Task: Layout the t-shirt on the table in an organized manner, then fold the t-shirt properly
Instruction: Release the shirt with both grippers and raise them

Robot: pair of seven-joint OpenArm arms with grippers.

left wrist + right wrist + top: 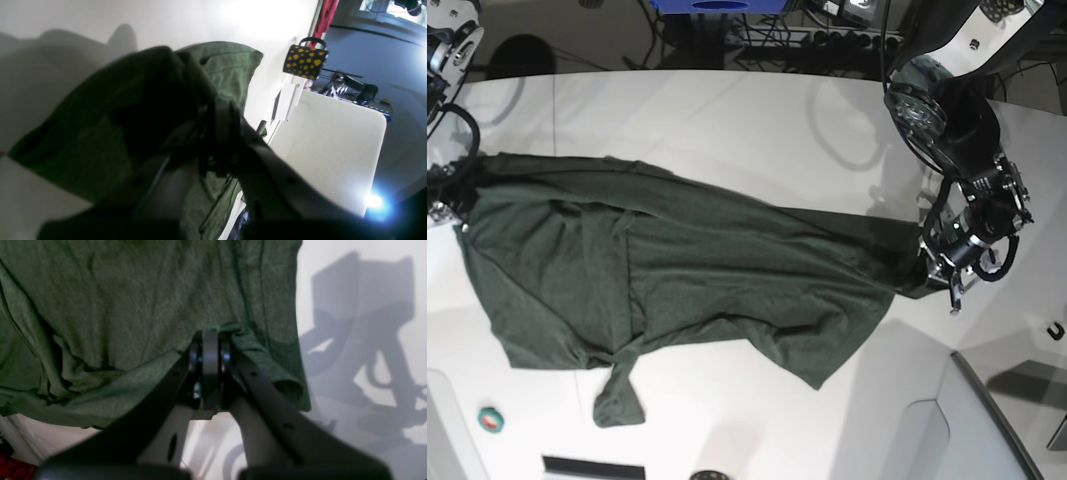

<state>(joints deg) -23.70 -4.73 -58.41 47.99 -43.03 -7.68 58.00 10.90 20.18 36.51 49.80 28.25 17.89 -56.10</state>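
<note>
Big smooth white bench (757, 110) fills the base view, thin dark seam running across its top half. Large plain dark green short-sleeved t-shirt (687, 270) of thin soft fabric lies stretched across the middle of that frame, left edge to right-centre, mostly flat on the bench but creased, with one twisted flap hanging toward lower centre.

Step in hand, as I judge it: still the layout, both arms pulling the cloth taut before any fold.

Left end effector (932, 262), right-centre of the base view, is pressed together, pinching a bunched corner of the shirt; the left wrist view shows fabric (110, 133) draped over its dark fingers. Right end effector (210, 340), at the far left edge of the base view, is also pressed together, pinching a small pleat near the shirt's hem edge, centre of the right wrist frame.

To do it well:
- keep both pinches firm, thin fabric will likely slip
- pull apart evenly and low so the body flattens instead of lifting
- twisted flap at lower centre probably needs its own smoothing later
- release only once the cloth lies flat

Small bits: green tape roll (490, 419) at lower left, well apart from the shirt; yellow-spotted dark bag (305, 61) in the upper right of the left wrist frame, off the bench.
</note>
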